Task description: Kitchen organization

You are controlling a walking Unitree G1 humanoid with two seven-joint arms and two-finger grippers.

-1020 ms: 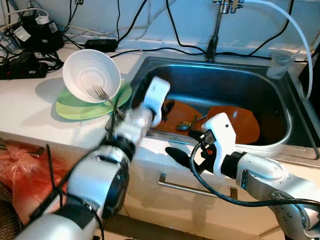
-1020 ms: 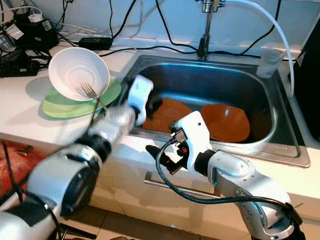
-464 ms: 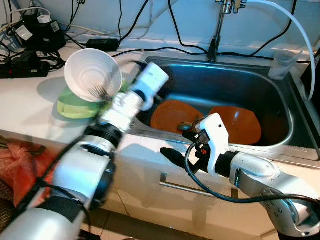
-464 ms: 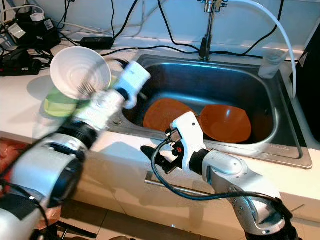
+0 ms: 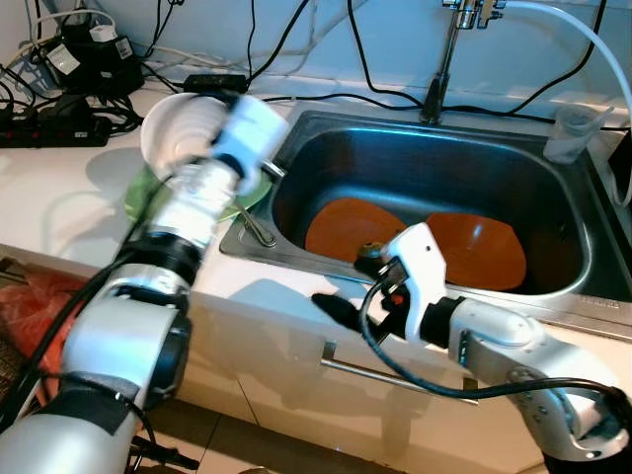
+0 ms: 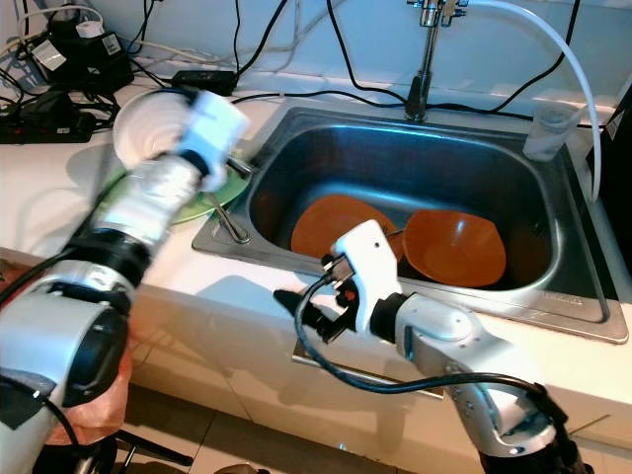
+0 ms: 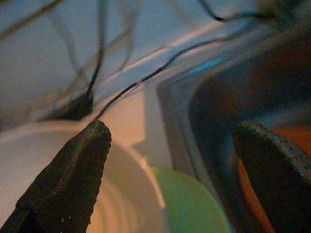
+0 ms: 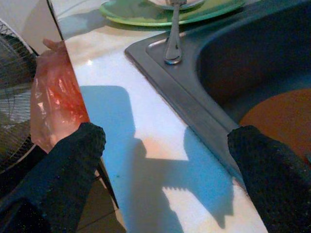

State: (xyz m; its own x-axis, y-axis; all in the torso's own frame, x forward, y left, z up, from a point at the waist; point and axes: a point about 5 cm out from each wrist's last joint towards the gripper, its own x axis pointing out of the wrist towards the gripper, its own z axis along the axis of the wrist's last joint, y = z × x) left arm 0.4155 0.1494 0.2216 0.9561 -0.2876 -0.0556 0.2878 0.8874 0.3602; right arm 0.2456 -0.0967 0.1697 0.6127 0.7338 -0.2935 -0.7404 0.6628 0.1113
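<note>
Judging by the dishes, sorting is only partly done: a white bowl (image 5: 183, 138) sits on a green plate (image 6: 202, 202) left of the sink (image 5: 553, 291), where two orange plates (image 5: 346, 225) remain. Left end effector (image 7: 170, 160), spread open, hovers over the bowl; right end effector (image 8: 165, 170) released above the desk (image 8: 146, 145).

The bowl (image 6: 148, 123) sits on a plate (image 6: 202, 202) left of the sink (image 6: 395, 163); two plates (image 6: 331, 222) (image 6: 454, 247) lie in the sink.
</note>
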